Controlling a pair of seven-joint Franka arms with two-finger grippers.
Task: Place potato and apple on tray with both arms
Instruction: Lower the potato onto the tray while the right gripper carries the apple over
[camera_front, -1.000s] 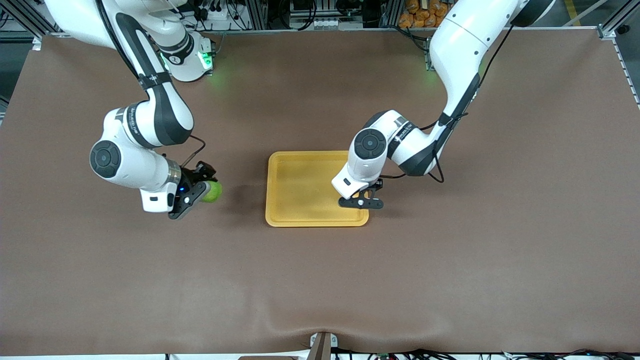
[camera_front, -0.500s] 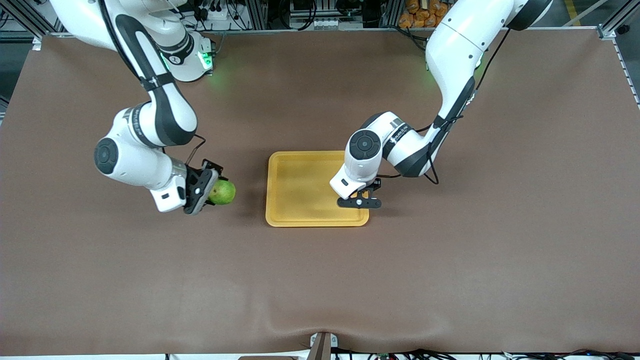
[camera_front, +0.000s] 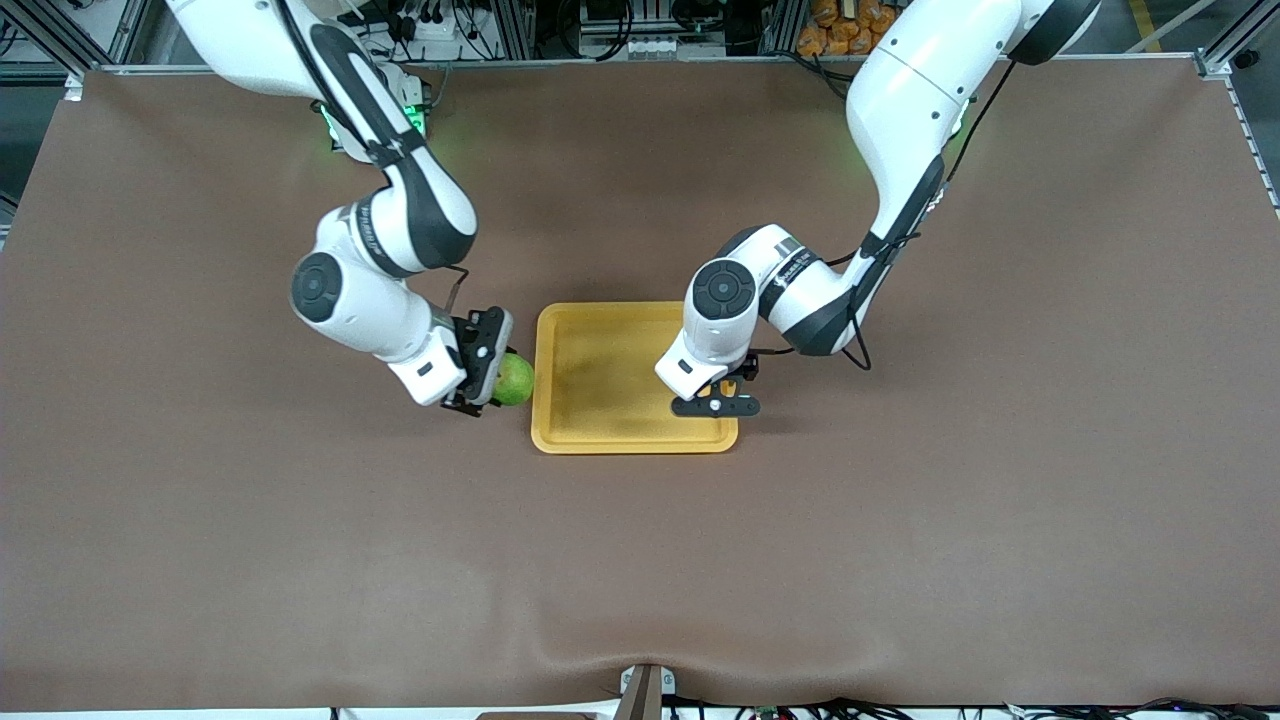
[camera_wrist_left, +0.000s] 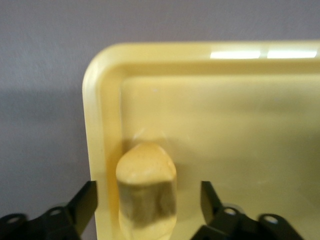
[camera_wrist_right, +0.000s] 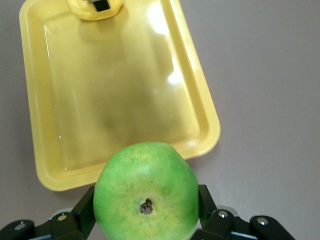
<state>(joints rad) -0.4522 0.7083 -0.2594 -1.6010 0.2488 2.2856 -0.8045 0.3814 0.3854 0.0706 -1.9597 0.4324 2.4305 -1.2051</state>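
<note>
The yellow-orange tray (camera_front: 600, 370) lies mid-table. My left gripper (camera_front: 716, 405) is low over the tray's corner that is nearer the front camera and toward the left arm's end. In the left wrist view its fingers (camera_wrist_left: 86, 200) stand open on either side of the potato (camera_wrist_left: 146, 185), with a gap on each side; the potato lies on the tray (camera_wrist_left: 225, 125) by the rim. My right gripper (camera_front: 488, 372) is shut on the green apple (camera_front: 515, 380), held just outside the tray's rim at the right arm's end. The right wrist view shows the apple (camera_wrist_right: 146, 197) and the tray (camera_wrist_right: 115, 90).
The brown table mat (camera_front: 900, 520) stretches wide all around the tray. Cables and aluminium frame run along the table's edge by the robots' bases (camera_front: 640, 40). The potato also shows in the right wrist view (camera_wrist_right: 82, 9) at the tray's end.
My right arm has carried the apple across the mat up to the tray's rim. My left gripper has barely shifted over the tray corner.
</note>
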